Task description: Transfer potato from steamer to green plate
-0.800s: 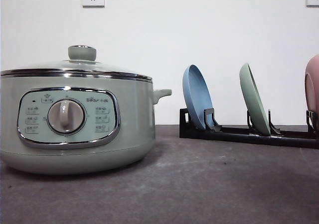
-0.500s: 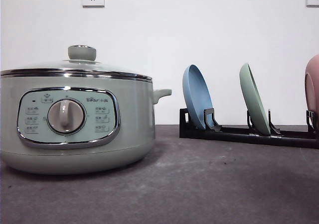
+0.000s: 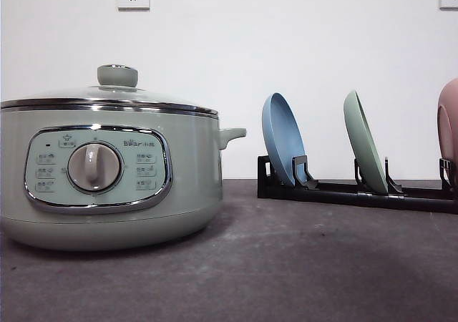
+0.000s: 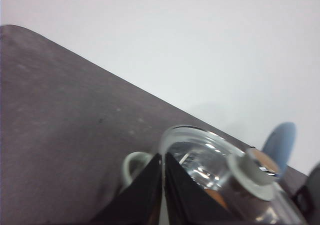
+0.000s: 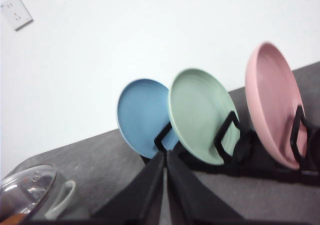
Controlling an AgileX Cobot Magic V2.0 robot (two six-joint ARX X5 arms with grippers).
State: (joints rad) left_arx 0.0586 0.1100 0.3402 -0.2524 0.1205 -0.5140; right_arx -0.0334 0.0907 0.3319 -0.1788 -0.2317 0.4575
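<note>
The pale green steamer [image 3: 107, 179] stands at the table's left with its glass lid [image 3: 107, 96] on. Through the glass an orange-brown patch of the potato [image 4: 218, 197] shows; it appears again at the right wrist view's corner as the potato [image 5: 11, 219]. The green plate [image 3: 365, 150] stands on edge in the middle slot of a black rack [image 3: 343, 193]. My left gripper [image 4: 163, 157] is shut and empty, raised and pointing level, back from the steamer. The right gripper [image 5: 165, 155] is shut and empty, in front of the green plate [image 5: 200, 112].
A blue plate [image 3: 283, 149] stands left of the green one and a pink plate [image 3: 449, 129] right of it, all upright in the rack. The lid's knob [image 4: 252, 172] sticks up. A white wall with sockets runs close behind the table.
</note>
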